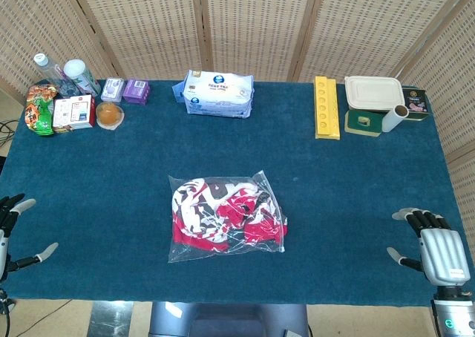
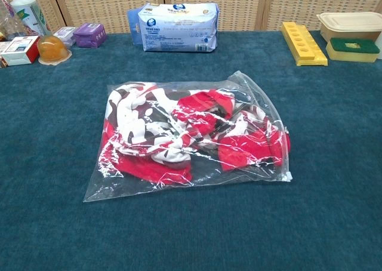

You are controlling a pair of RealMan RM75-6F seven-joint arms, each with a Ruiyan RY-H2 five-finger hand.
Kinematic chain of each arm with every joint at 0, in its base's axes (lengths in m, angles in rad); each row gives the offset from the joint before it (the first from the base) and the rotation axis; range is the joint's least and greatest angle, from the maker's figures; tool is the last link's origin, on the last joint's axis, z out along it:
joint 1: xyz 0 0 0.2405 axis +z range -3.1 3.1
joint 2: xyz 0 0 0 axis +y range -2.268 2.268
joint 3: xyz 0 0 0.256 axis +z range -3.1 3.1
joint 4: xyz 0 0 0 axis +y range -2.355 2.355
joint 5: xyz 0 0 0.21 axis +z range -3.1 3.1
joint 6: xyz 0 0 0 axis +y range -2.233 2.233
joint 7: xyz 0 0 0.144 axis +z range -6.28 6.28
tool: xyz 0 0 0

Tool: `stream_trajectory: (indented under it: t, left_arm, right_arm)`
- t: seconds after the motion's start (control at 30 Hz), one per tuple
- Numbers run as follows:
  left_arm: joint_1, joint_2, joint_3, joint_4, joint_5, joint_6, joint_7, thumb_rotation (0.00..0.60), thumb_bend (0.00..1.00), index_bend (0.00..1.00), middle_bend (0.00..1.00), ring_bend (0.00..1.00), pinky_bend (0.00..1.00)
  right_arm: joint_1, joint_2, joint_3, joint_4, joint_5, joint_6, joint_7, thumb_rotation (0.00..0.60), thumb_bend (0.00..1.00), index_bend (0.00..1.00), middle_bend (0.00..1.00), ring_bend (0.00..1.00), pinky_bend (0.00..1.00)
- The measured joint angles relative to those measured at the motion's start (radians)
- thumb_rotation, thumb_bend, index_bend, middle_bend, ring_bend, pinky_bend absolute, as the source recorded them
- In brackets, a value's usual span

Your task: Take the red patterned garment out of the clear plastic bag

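A clear plastic bag (image 1: 260, 181) (image 2: 250, 89) lies flat in the middle of the blue table, with the red, white and dark patterned garment (image 1: 223, 214) (image 2: 179, 134) crumpled inside it. My left hand (image 1: 13, 233) hovers at the table's front left edge, fingers spread, holding nothing. At the front right edge my right hand (image 1: 434, 248) is also open, its back facing up. Both hands are far from the bag. Neither hand shows in the chest view.
Along the back stand a wipes pack (image 1: 218, 93), a yellow tray (image 1: 326, 107), a lidded box (image 1: 373, 92) behind a green sponge, a white roll (image 1: 393, 118), purple boxes (image 1: 125, 90), an orange jelly cup (image 1: 109, 115), bottles (image 1: 63, 75) and snack packs (image 1: 41, 108).
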Motion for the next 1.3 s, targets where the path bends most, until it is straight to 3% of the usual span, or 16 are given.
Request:
stream_trajectory:
  t: [0.7,0.9,1.13,1.3]
  left_arm:
    - [-0.06,0.023,0.009,-0.011,0.062,-0.074,0.052,0.534,0.11,0.19,0.12,0.06,0.09]
    - [-0.12,0.039,0.008,-0.043,0.086,-0.153,0.106,0.529,0.09,0.19,0.12,0.06,0.09]
    - [-0.248,0.049,-0.015,-0.116,0.082,-0.337,0.209,0.524,0.03,0.01,0.11,0.04,0.09]
    - [-0.353,0.025,-0.048,-0.153,0.007,-0.483,0.302,0.527,0.02,0.0,0.05,0.0,0.07]
  right_arm:
    - [-0.017,-0.001,-0.018,0.021,-0.041,0.021,0.046,0.582,0.19,0.35,0.32,0.3,0.28]
    - [-0.021,-0.002,-0.022,0.039,-0.048,0.026,0.07,0.584,0.19,0.35,0.32,0.3,0.28]
    - [-0.031,-0.003,-0.031,0.079,-0.061,0.038,0.122,0.582,0.19,0.35,0.32,0.3,0.28]
    - [-0.036,-0.003,-0.033,0.109,-0.057,0.038,0.158,0.582,0.19,0.35,0.32,0.3,0.28]
